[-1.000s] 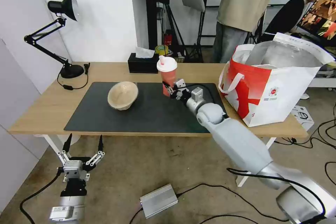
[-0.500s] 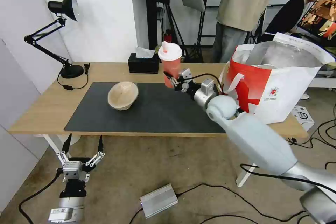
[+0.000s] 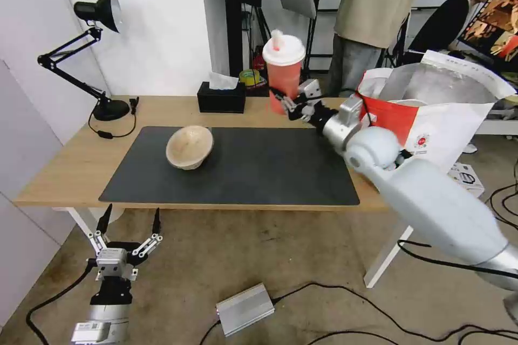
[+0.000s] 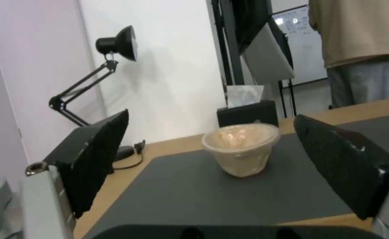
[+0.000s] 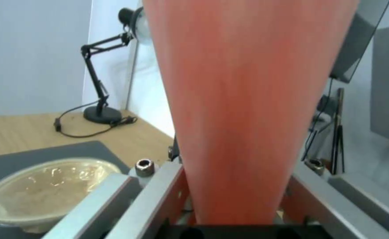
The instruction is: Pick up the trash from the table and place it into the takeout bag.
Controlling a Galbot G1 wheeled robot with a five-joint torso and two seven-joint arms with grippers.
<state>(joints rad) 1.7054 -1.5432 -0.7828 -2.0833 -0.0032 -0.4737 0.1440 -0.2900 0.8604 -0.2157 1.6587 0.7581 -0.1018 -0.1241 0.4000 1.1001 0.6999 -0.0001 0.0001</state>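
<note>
- Right gripper (image 3: 291,107): fingers clamped on the lower body of the tall red drink cup with white lid (image 3: 284,71), which is held upright in the air above the far edge of the long light-wood table (image 3: 65,167); the right wrist view shows the red cup wall (image 5: 247,99) between the metal finger frames
- Large red-and-white takeout bag with silver foil lining (image 3: 431,113): stands open on the table's right end, just beside the raised cup; a white rim shows inside it, possibly a bowl
- Beige pulp bowl (image 3: 189,146): rests upright on the dark grey mat (image 3: 259,172), well apart from the cup
- Left gripper (image 3: 127,232): is held in front of the table's near edge, over the floor, fingers spread wide and holding nothing; its wrist view faces the bowl (image 4: 240,147)
- Black desk lamp (image 3: 94,38) and black tissue box (image 3: 220,98): along the table's far side
</note>
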